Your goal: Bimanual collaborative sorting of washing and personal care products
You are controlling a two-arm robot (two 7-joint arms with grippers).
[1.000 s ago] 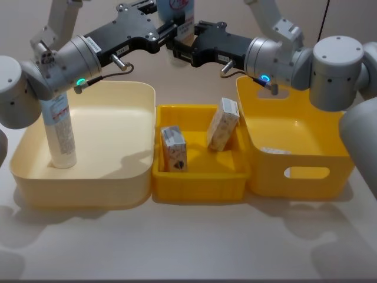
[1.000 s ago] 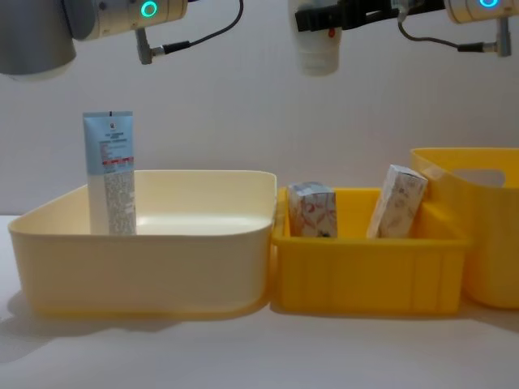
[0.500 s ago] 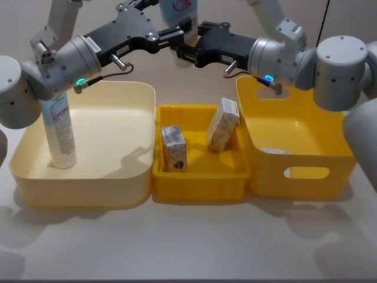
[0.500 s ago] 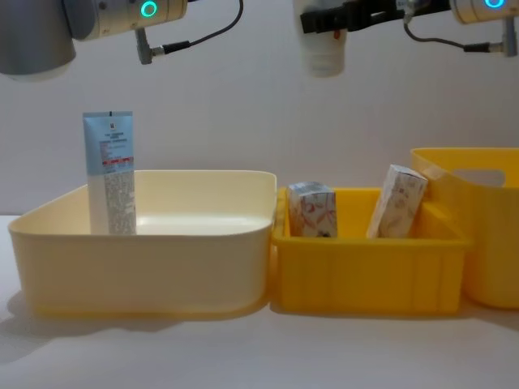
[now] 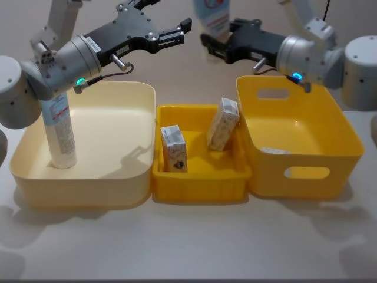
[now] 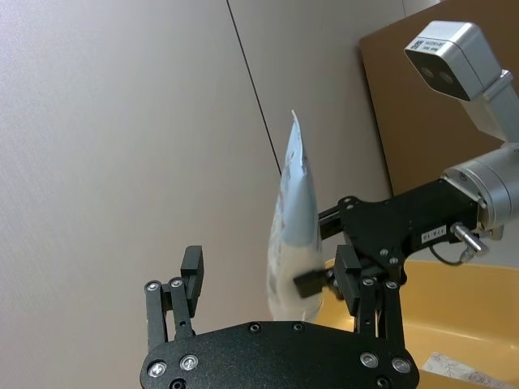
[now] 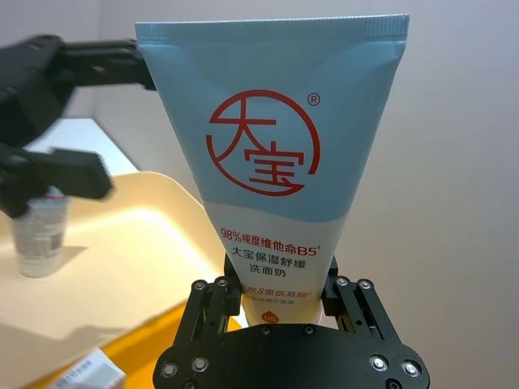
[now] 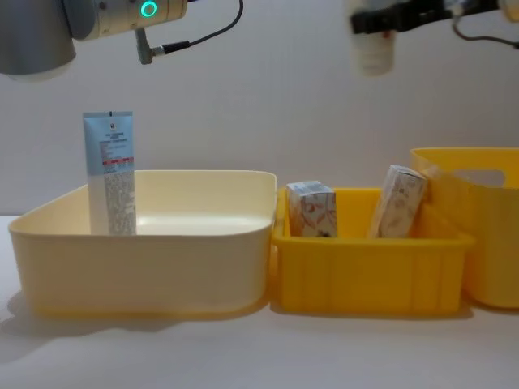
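Note:
A pale blue and white squeeze tube (image 7: 276,162) with a red round mark hangs cap-down in the air, and my right gripper (image 7: 280,296) is shut on its lower white part. In the head view this tube (image 5: 215,15) is high above the middle tray, held by the right gripper (image 5: 219,44). My left gripper (image 5: 179,29) stands open and empty to the left of it, above the cream tub's back edge. Another tube (image 5: 59,132) stands upright in the cream tub (image 5: 118,183). Two small cartons (image 5: 174,148) (image 5: 222,124) lean in the yellow tray (image 5: 200,186).
A deep yellow basket (image 5: 294,174) with handle slots stands at the right, with a flat pale item (image 5: 277,151) on its floor. The three containers stand side by side, touching. Bare table lies in front of them.
The right gripper has carried the tube to the right, away from the left gripper. The left gripper, close beside the tube before, now stands open and apart from it.

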